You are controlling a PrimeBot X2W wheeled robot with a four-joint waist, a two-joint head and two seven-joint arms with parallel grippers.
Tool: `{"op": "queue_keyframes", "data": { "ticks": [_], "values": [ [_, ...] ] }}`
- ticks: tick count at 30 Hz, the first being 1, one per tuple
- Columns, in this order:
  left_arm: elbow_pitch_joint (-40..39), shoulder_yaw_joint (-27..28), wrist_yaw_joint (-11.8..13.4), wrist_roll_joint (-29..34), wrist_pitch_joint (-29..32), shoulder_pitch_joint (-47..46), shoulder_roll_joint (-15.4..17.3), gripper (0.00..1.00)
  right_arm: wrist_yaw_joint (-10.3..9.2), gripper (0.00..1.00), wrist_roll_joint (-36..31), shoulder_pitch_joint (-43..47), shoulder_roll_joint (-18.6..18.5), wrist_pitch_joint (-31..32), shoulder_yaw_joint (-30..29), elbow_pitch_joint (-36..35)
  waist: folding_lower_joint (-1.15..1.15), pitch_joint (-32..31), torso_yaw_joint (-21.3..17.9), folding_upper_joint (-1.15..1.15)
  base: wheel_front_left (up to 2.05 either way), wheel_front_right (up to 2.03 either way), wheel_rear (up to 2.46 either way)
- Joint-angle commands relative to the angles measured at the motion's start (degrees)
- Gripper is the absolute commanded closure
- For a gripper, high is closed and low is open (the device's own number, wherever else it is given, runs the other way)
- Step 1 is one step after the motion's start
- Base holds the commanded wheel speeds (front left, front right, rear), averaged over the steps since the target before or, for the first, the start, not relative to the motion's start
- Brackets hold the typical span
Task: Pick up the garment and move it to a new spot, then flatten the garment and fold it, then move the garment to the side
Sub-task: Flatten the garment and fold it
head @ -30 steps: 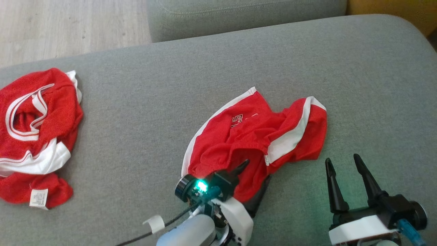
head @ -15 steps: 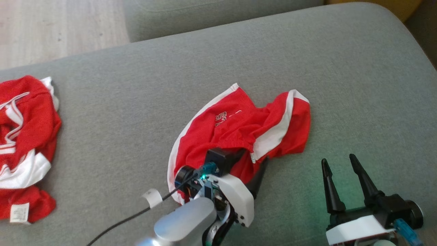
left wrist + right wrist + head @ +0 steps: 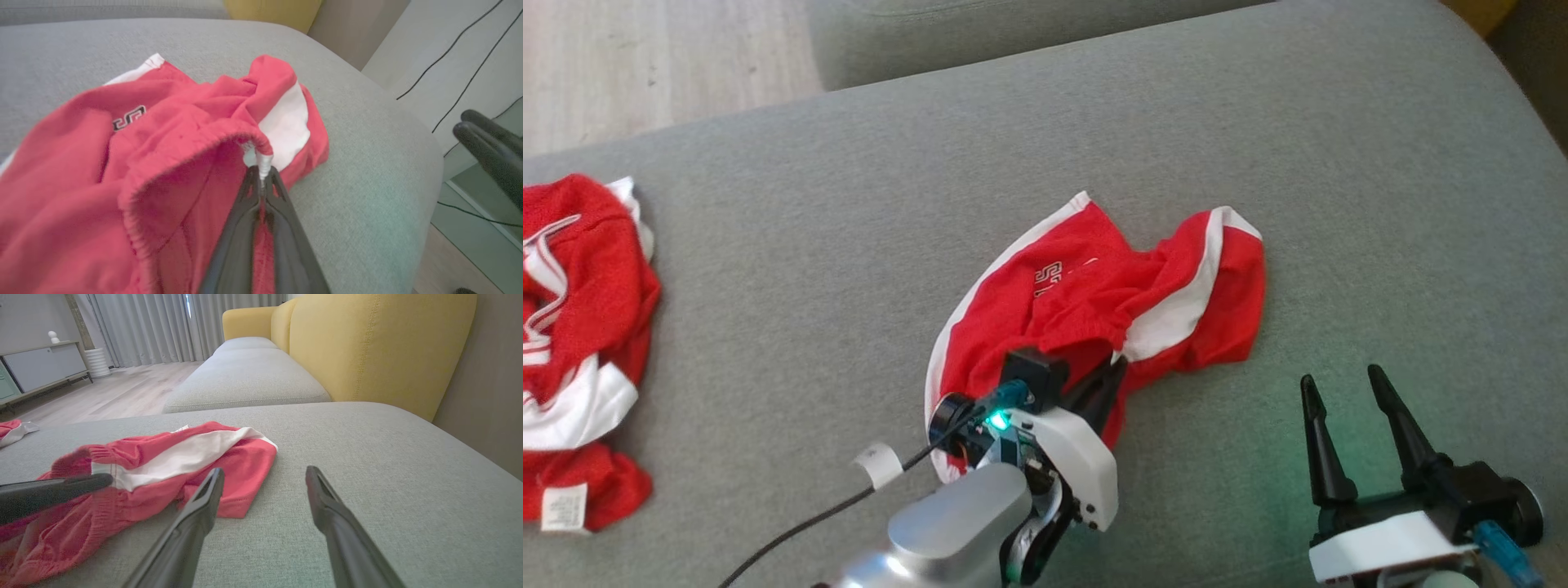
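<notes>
In the middle of the grey cushion (image 3: pixel 1258 122) the red shorts (image 3: pixel 1094 302) lie crumpled, white side stripes showing and the waistband (image 3: pixel 192 143) gaping open toward the robot. The left gripper (image 3: pixel 261 175) has its fingers pinched tight together right on the waistband edge, at the spot where the white stripe meets the elastic, so it's holding cloth, but honestly not much of it. The right gripper (image 3: pixel 1341 378) sits just off the shorts' right side with its fingers spread wide and nothing between them, low over bare cushion. Over at the far left of the cushion there's a second red top (image 3: pixel 580 327), well apart from all this. My guess is this is the pick-up step, with the lift not yet done. What worries me: that pinch looks like only the very rim of the elastic, so a quick lift could let it slide out and drop the shorts back in a heap. It also looks like one layer only, so the rest will hang bunched and twisted, which makes flattening harder later. If the arm drags sideways rather than lifting first, the cloth will rub along the cushion and roll up. And the right gripper is near enough that a dangling leg could snag on a finger.
</notes>
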Motion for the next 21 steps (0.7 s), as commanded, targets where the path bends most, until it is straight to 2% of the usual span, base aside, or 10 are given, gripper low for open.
{"op": "queue_keyframes", "data": {
  "ticks": [1, 7, 10, 15, 16, 17, 21],
  "values": [
    [-1.2, 0.9, -0.5, -1.0, -1.2, -2.5, 0.0, 1.0, 0.37, 0.0, 0.0, -1.5, -0.5, -0.2, 1.0, -1.9, -0.01, -0.1, 0.8, 0.0, 0.0, 0.0, 0.0],
    [0.1, -0.3, -0.3, 1.1, -4.8, -3.1, 0.3, 1.0, 0.37, 0.0, -0.1, -1.3, -0.5, -0.2, 0.7, -2.0, -0.01, -1.2, 2.8, 0.0, 0.0, 0.0, 0.0],
    [-0.7, -0.2, 0.5, 2.0, -6.5, -2.4, 2.4, 1.0, 0.37, 0.0, 0.0, -1.1, -0.5, -0.2, 0.3, -2.1, -0.01, -2.0, 4.3, 0.0, 0.0, 0.0, 0.0],
    [-6.1, 0.0, 3.0, 3.4, -6.9, -0.8, 10.0, 1.0, 0.37, 0.0, -0.1, -0.4, -0.5, -0.2, -0.9, -2.3, -0.01, -3.4, 7.3, 0.0, 0.0, 0.0, 0.0],
    [-7.6, 0.0, 3.6, 3.7, -6.5, -0.7, 11.8, 1.0, 0.37, 0.0, 0.0, -0.3, -0.5, -0.2, -1.1, -2.3, -0.01, -3.6, 7.8, 0.0, 0.0, 0.0, 0.0],
    [-11.1, 0.1, 4.7, 4.1, -5.5, -0.5, 15.2, 1.0, 0.37, 0.0, 0.3, -0.2, -0.5, -0.2, -1.6, -2.2, -0.01, -3.8, 8.9, 0.0, 0.0, 0.0, 0.0],
    [-18.3, -0.2, 6.5, 5.0, -2.7, -0.5, 21.3, 1.0, 0.37, 0.0, 0.6, -0.6, -0.5, -0.2, -2.2, -1.9, -0.01, -3.8, 10.9, 0.0, 0.0, 0.0, 0.0]
  ]
}}
